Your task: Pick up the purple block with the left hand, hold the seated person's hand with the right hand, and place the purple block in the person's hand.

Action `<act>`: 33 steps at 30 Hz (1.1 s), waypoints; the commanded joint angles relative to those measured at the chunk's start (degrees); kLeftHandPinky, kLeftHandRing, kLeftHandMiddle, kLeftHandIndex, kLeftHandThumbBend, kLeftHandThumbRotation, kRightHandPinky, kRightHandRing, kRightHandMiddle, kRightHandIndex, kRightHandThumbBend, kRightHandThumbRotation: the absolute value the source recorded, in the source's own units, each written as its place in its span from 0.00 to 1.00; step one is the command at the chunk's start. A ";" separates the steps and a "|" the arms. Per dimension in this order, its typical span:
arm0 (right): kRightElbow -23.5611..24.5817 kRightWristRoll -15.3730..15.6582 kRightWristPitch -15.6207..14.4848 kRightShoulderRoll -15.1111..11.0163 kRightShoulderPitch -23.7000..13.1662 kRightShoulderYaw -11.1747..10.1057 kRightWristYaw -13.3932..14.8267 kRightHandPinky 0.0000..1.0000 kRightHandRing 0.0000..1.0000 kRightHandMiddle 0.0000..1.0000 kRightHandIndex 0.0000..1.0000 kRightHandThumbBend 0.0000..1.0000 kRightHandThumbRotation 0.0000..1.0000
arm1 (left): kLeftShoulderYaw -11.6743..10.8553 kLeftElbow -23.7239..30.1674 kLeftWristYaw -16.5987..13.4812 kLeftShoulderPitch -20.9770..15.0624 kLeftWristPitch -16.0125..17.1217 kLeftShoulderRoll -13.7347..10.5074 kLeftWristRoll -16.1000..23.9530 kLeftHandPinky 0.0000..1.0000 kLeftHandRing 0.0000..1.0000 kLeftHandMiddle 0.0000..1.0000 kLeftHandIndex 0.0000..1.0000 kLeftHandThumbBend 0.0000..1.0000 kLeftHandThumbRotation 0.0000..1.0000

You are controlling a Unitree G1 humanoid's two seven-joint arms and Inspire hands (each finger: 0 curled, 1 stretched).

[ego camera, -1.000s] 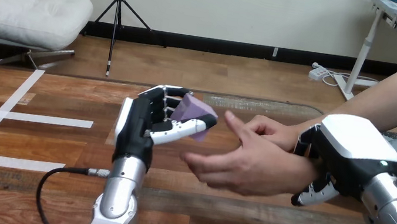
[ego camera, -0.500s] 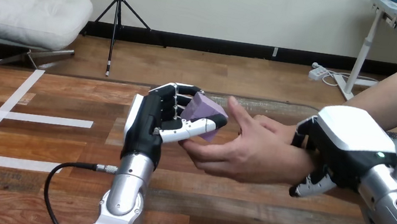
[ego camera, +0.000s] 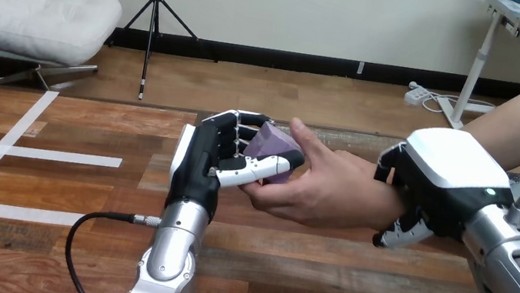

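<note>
The purple block (ego camera: pixel 273 147) is in the middle of the frame, above the worktop (ego camera: pixel 41 184). The left hand (ego camera: pixel 218 157) pinches it between thumb and fingers. The block looks to touch the palm of the person's hand (ego camera: pixel 328 192). At the right of the frame, the right hand (ego camera: pixel 444 182) has its fingers curled round the person's wrist (ego camera: pixel 383 204). The block looks small, light and hard. Its flat sides seem the best spots to hold, as corners could slip.

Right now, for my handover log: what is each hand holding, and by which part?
Left hand pinches the purple block, thumb across its near face, fingers behind. Right hand curls round the person's wrist.
</note>
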State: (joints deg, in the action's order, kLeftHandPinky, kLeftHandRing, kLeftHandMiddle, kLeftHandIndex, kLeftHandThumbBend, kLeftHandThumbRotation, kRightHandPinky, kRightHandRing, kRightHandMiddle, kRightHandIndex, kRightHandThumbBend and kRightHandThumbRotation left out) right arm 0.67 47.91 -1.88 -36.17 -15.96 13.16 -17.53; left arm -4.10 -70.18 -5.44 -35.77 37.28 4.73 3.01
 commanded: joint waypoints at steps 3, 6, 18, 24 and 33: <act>-0.57 0.52 -0.04 0.50 -5.73 -0.10 1.02 0.33 0.40 0.47 0.51 0.73 0.00 | 1.49 3.34 0.05 -4.38 0.15 0.76 1.16 0.33 0.40 0.47 0.48 0.80 0.00; -0.68 0.60 -0.02 0.51 -6.00 -0.04 1.02 0.33 0.41 0.48 0.51 0.72 0.00 | 1.88 3.42 0.19 -4.27 0.04 0.82 1.25 0.33 0.39 0.47 0.48 0.80 0.00; -1.56 1.15 0.39 0.38 -6.83 0.37 1.40 0.35 0.42 0.49 0.52 0.70 0.00 | 2.54 3.53 0.69 -3.91 -0.24 1.31 1.24 0.33 0.39 0.47 0.48 0.78 0.00; -1.82 1.32 0.30 0.50 -7.05 0.55 1.39 0.36 0.43 0.50 0.52 0.71 0.00 | 2.61 3.51 0.75 -3.84 -0.43 1.48 1.23 0.33 0.39 0.46 0.48 0.78 0.00; -1.77 1.40 0.20 0.65 -7.13 0.70 1.33 0.35 0.42 0.49 0.52 0.71 0.00 | 2.75 3.30 0.51 -3.89 -0.62 1.49 1.46 0.33 0.39 0.46 0.48 0.78 0.00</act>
State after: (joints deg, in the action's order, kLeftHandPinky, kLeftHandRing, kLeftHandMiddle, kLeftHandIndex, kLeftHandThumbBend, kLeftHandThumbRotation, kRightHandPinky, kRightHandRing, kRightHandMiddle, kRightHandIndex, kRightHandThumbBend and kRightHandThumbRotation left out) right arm -0.60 48.62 -1.54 -36.17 -18.14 13.86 -17.53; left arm -2.90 -69.70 -5.41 -35.78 36.55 5.26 3.11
